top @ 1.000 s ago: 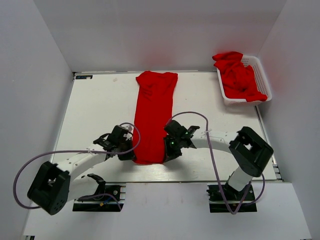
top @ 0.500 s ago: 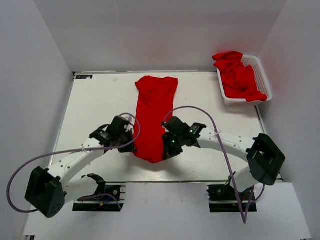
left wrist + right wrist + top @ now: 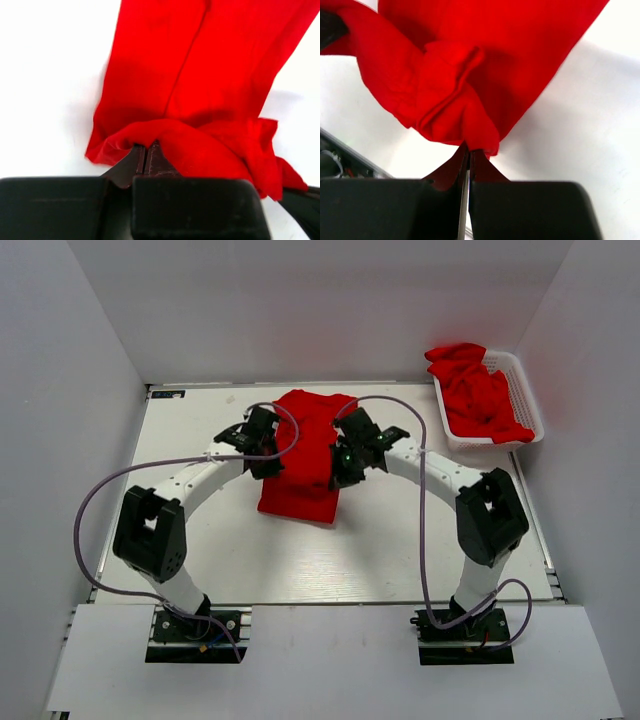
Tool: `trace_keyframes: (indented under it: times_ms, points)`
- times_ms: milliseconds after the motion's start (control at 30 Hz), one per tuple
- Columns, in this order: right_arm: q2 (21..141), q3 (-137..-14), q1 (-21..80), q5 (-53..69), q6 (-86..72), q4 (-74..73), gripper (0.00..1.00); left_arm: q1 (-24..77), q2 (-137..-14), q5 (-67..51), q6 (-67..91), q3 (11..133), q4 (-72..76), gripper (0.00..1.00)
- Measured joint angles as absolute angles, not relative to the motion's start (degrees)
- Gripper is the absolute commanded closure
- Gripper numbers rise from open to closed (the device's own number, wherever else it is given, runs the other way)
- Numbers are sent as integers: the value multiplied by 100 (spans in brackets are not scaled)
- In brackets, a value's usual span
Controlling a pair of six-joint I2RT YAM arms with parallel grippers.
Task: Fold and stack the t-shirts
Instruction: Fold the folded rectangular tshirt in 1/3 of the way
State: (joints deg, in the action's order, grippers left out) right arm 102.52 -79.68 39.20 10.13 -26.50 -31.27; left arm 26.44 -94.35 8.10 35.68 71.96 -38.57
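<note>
Left pincer [image 3: 145,155] and right pincer [image 3: 469,152], both pinching the t-shirt [image 3: 298,502] hem, now hold it nearer the basket [image 3: 530,395] than before, halving the strip.

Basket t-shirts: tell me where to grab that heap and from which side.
Pinch the raised bunch at the heap's far-left end, coming straight down from above. That fold spills over the basket rim, so cloth is exposed there, while the lattice walls likely block a sideways approach to the rest.

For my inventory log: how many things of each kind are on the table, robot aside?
White plastic lattice basket: 1
Heap of red cloth t-shirts inside it: 1, garments uncountable
Red cloth t-shirt being folded: 1
Total: 3
</note>
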Motion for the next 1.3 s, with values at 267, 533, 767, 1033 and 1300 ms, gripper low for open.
trace_keyframes:
  times_ms: [267,533,767,1033,1300]
  points:
    - [11113,-9118,3398,1194,-1975,-3354,100,2279,-10154,773,3133,8228,-3531,100]
    - [11633,-9727,3065,1302,-1704,-3538,100,2152,-10978,399,2707,8897,-3376,100]
    - [11959,-10053,2853,1509,-1629,-3660,100,2119,-11642,207,2480,9367,-3339,100]
    - [12484,-10353,2718,1649,-1590,-3717,92,2062,-11915,211,2451,9623,-3400,71]
    - [12656,-10652,2663,1649,-1256,-3754,10,1927,-12053,217,2545,9745,-3551,0]
